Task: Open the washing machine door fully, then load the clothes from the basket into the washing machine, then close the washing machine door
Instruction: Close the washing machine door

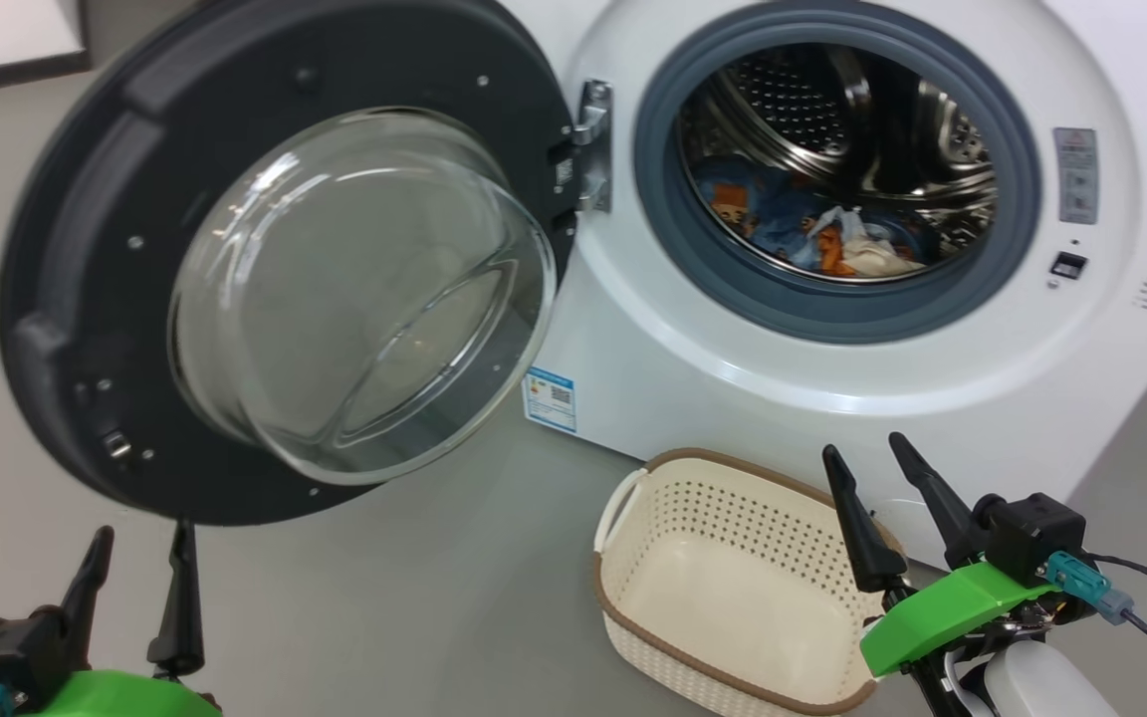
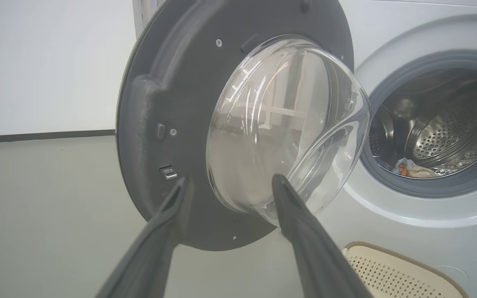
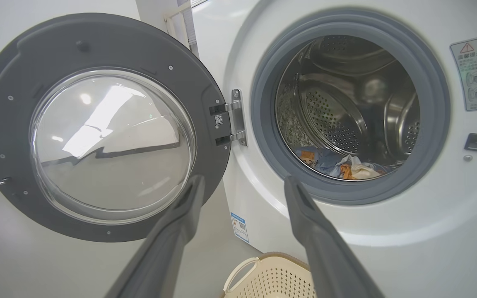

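Observation:
The washing machine (image 1: 832, 398) stands with its door (image 1: 275, 259) swung wide open to the left, glass bowl facing me. The clothes (image 1: 812, 234), light blue with orange print plus a cream piece, lie at the bottom of the steel drum (image 3: 342, 165). The cream basket (image 1: 733, 588) sits on the floor before the machine with nothing in it. My left gripper (image 1: 140, 548) is open, low at the left below the door's rim. In the left wrist view the left gripper (image 2: 230, 182) points at the door's glass (image 2: 280, 124). My right gripper (image 1: 867, 453) is open above the basket's right end.
Grey floor (image 1: 434, 597) spreads left of the basket and under the door. A white wall with a dark skirting strip (image 2: 44, 135) runs behind the door. The door hinge (image 1: 588, 144) joins door and machine front. A blue label (image 1: 549, 398) is stuck low on the machine.

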### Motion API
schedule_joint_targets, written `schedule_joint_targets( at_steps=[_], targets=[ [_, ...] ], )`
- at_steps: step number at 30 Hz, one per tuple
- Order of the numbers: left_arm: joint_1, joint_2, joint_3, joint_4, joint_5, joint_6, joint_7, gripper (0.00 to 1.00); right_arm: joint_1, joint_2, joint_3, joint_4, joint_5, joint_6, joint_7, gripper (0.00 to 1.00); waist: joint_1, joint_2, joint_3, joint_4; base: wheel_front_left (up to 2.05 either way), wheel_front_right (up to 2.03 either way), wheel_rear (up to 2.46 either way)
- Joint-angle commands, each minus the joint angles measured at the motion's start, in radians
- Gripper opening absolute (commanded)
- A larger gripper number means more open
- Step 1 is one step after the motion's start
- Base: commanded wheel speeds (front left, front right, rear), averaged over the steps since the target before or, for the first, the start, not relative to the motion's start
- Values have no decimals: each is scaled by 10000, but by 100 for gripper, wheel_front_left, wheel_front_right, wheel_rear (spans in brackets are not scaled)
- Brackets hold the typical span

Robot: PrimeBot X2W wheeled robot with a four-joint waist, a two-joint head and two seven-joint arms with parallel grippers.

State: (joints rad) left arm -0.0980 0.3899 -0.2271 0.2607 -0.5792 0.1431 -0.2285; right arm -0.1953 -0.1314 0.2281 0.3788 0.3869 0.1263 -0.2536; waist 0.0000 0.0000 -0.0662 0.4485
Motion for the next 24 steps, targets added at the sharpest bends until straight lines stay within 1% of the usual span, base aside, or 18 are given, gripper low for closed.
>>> schedule_joint_targets(
  at_steps=[1,7,13,24],
  targets=[
    [-316,325,391,-325,36,87,-16,100,-84,-32,191,-226,77,44,-82,100,0,0,19,227,0,0,0],
    [-268,350,522,-439,7,107,-115,100,-159,-5,288,-211,58,44,-82,100,0,0,118,364,0,0,0],
    [-211,145,809,-562,-137,65,-246,100,-240,-49,388,-257,189,44,-82,100,0,0,161,390,0,0,0],
    [-186,168,752,-346,109,147,-260,100,-240,-156,406,-227,85,44,-82,100,0,0,99,329,0,0,0]
  ],
)
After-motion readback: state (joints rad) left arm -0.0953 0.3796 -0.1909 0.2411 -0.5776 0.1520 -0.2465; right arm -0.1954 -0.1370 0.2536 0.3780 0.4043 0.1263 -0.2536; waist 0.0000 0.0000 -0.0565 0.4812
